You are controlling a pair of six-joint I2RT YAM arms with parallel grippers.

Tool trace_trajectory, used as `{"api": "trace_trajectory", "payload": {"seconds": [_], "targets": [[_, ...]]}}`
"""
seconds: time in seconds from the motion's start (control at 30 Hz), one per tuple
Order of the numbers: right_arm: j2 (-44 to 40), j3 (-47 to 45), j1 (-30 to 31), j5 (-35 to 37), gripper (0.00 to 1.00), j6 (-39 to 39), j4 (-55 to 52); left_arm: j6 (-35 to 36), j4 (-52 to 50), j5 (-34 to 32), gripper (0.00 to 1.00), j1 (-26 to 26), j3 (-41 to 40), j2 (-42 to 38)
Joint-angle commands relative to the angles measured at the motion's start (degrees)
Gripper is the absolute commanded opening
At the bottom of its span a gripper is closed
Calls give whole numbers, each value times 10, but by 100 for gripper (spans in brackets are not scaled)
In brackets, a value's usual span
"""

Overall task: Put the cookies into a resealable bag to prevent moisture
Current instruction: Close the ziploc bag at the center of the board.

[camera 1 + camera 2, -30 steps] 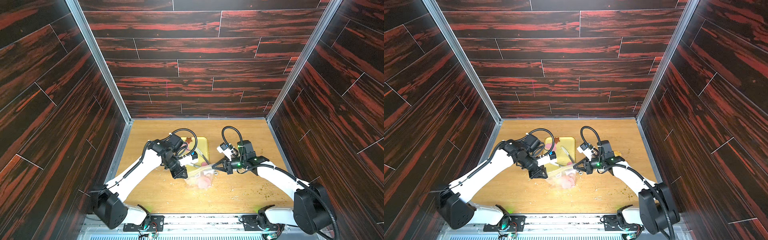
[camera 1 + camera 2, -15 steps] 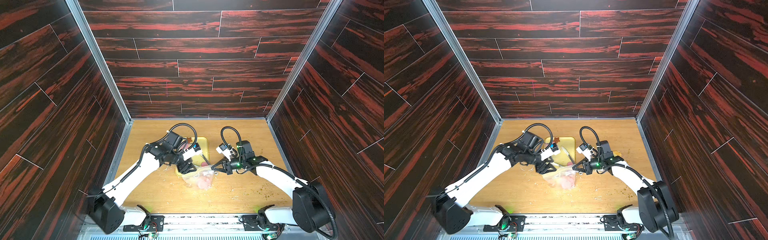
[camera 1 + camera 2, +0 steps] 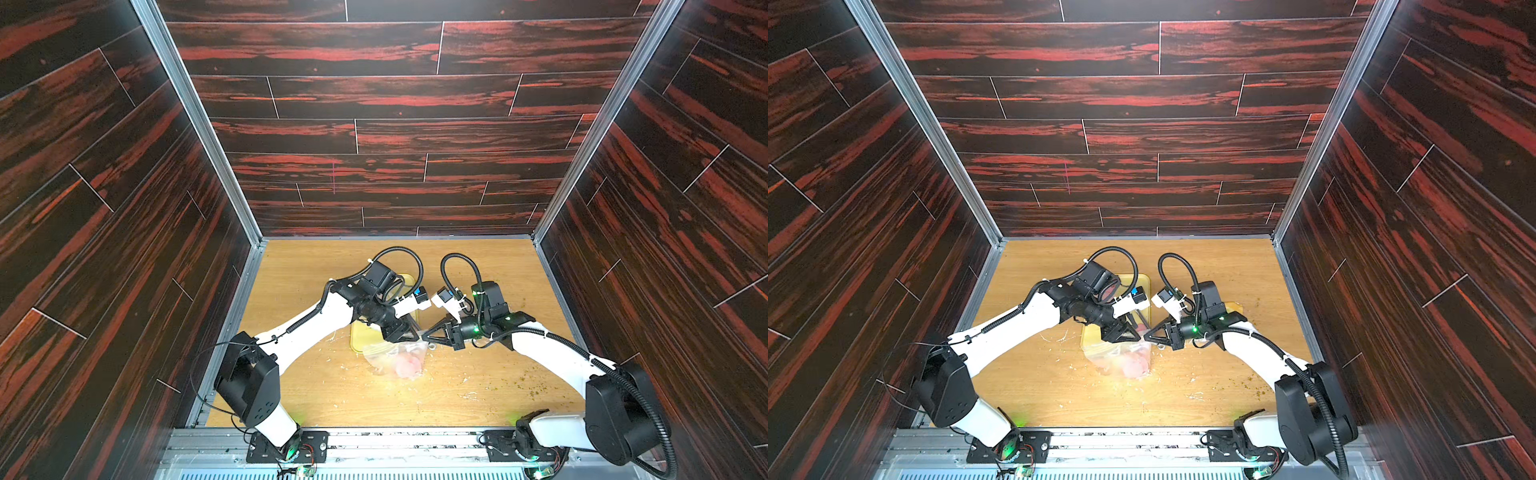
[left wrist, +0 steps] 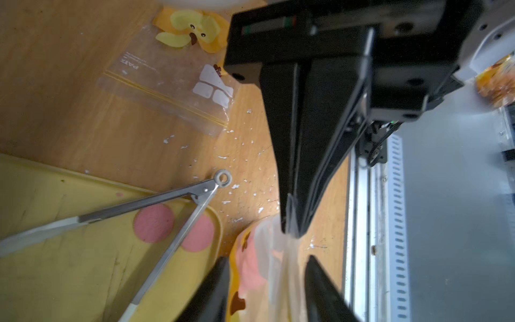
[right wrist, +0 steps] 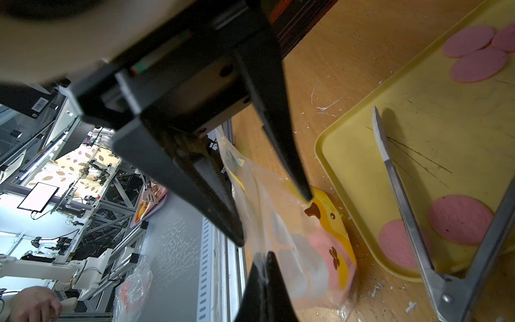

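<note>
A clear resealable bag (image 3: 397,359) with a yellow chick print hangs from my right gripper in front of the yellow tray (image 3: 356,343) and holds pink cookies (image 3: 409,365). My right gripper (image 5: 264,258) is shut on the bag's clear top edge. My left gripper (image 4: 266,259) is open, its two fingers standing either side of the bag's (image 4: 259,264) upper part. One finger touches the printed side and the other stands a little off the plastic. More pink cookies (image 5: 459,220) lie on the tray (image 5: 362,156), in the near corner and at the far end.
Metal tongs (image 4: 139,206) rest in the tray with their hinge over its rim. A second, empty clear bag (image 4: 167,83) lies flat on the table to the right of the tray. White crumbs are scattered round the bag. The table's metal front rail (image 4: 362,223) runs close by.
My left gripper has moved right, from the bag's left side to its top beside the right gripper, opening and then partly closing. The right gripper has held still on the bag.
</note>
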Motion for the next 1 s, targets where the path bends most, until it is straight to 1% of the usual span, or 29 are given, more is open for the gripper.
{"api": "trace_trajectory", "payload": {"seconds": [0.0, 0.2, 0.23, 0.3, 0.37, 0.4, 0.43, 0.47, 0.53, 0.73, 0.97], "targets": [[4, 13, 3, -11, 0, -18, -7, 8, -7, 19, 33, -1, 16, 7], [6, 13, 3, -11, 0, -13, 5, 26, -36, 24, 32, -4, 24, 16], [6, 11, 3, -12, 0, -11, 7, 27, -39, 25, 30, -5, 23, 17], [6, 9, 3, -13, 0, -9, 12, 29, -44, 24, 20, -4, 22, 15], [4, 6, 3, -15, 0, -9, 16, 32, -58, 21, 6, -4, 26, 17], [4, 3, 3, -16, 1, -10, 17, 34, -66, 19, 2, -5, 29, 18], [3, 0, 3, -16, 5, -11, 22, 33, -74, 20, 0, -4, 33, 20], [3, -5, 3, -18, 8, -11, 29, 33, -80, 21, 0, -4, 37, 22], [4, -16, 3, -29, 11, -7, 52, 30, -86, 34, 0, -4, 41, 24], [25, -35, 6, -47, 12, 24, 118, 19, -94, 53, 1, 0, 45, 27], [45, -30, 23, -50, 15, 23, 124, 10, -96, 58, 2, 10, 46, 25]]}}
